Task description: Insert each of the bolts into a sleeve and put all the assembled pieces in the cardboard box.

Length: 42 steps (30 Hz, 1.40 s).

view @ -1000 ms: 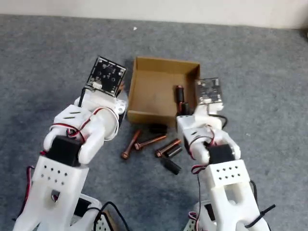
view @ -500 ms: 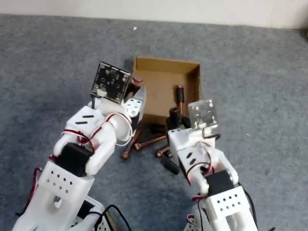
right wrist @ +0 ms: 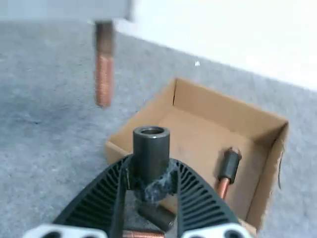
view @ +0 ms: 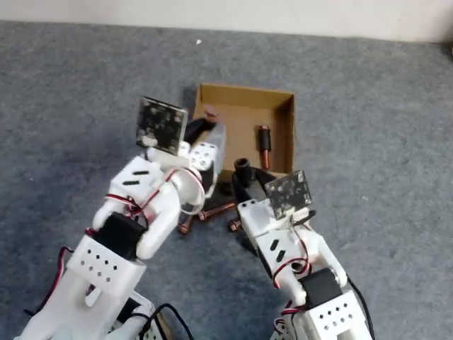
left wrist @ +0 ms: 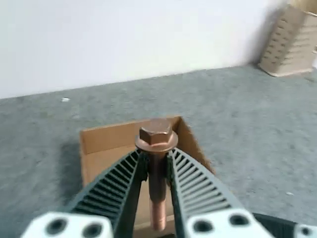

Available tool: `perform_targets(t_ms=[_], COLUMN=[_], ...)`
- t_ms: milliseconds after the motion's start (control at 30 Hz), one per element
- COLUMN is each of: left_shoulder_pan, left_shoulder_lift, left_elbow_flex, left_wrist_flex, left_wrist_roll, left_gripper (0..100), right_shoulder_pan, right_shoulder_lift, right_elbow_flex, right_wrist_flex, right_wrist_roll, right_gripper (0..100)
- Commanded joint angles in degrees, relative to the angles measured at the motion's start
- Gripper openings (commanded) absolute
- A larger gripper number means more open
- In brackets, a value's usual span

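My left gripper (left wrist: 156, 168) is shut on a copper bolt (left wrist: 157, 163), held head up over the near left part of the cardboard box (view: 244, 106); the same bolt (right wrist: 103, 64) hangs in the right wrist view. My right gripper (right wrist: 148, 173) is shut on a black sleeve (right wrist: 150, 151), upright with its bore facing up, just outside the box's near wall (view: 243, 168). One assembled bolt with sleeve (view: 265, 145) lies inside the box (right wrist: 225, 171). Loose bolts (view: 212, 210) and sleeves lie on the carpet between the arms.
Grey carpet (view: 382, 106) surrounds the box on all sides. A white wall runs along the far edge. A cardboard object (left wrist: 292, 42) stands by the wall in the left wrist view.
The left arm lifted its bolt and moved it over the box's left side. The right arm moved left along the box and raised a sleeve near the front wall.
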Motion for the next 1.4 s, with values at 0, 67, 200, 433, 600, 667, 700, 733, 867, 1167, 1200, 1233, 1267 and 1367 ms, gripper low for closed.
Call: perform_targets(t_ms=[0, 67, 200, 433, 600, 667, 700, 733, 867, 1167, 1200, 1233, 1267, 1367], left_shoulder_pan=[4.5, 4.8, 5.4, 7.0, 7.1, 7.3, 7.3, 7.4, 8.6, 8.7, 8.7, 8.7, 8.6, 8.4], left_shoulder_lift=[-1.5, -1.5, -2.9, -9.3, -8.0, -7.3, -7.2, -7.1, -7.1, -7.5, -7.5, -7.5, -7.5, -7.5], left_elbow_flex=[-0.6, -0.9, -0.9, 2.3, 2.6, 2.6, 2.6, 2.6, 2.7, 6.3, 6.3, 6.4, 6.4, 7.2], left_wrist_flex=[-1.9, -1.9, -2.0, -2.0, -1.8, -1.8, -1.8, -1.8, -1.8, -1.9, -1.9, -1.8, -1.8, -1.8], left_wrist_roll=[0.6, 0.7, 0.8, 0.6, 0.7, 0.8, 0.8, 0.8, 0.8, 0.8, 0.8, 0.8, 0.8, 0.8], left_gripper=[1, 1, 1, 1, 1, 1, 1, 1, 1, 1, 1, 1, 1, 1], right_shoulder_pan=[-2.8, -3.6, -3.7, -3.6, -3.8, -3.8, -3.7, -3.8, -3.7, -1.1, -1.0, -0.8, -0.1, 1.6], right_shoulder_lift=[-2.9, -3.7, -4.9, -8.2, -13.2, -15.5, -16.9, -18.0, -18.9, -18.8, -18.8, -18.8, -18.8, -18.8], right_elbow_flex=[1.5, 2.7, 2.9, 3.0, 4.3, 4.8, 5.7, 6.2, 6.8, 6.8, 6.8, 6.8, 6.8, 6.8], right_wrist_flex=[-3.9, -4.9, -5.1, -4.7, -2.7, -2.6, -2.2, -1.7, -1.5, -1.5, -1.5, -1.5, -1.5, -1.5], right_wrist_roll=[3.0, 3.1, 3.1, 3.0, 3.1, 3.1, 3.1, 3.1, 3.2, 2.7, 2.7, 2.7, 2.7, 2.6], right_gripper=[0.5, 0.5, 0.5, 0.5, 0.5, 0.5, 0.5, 0.5, 0.5, 0.5, 0.5, 0.5, 0.5, 0.5])
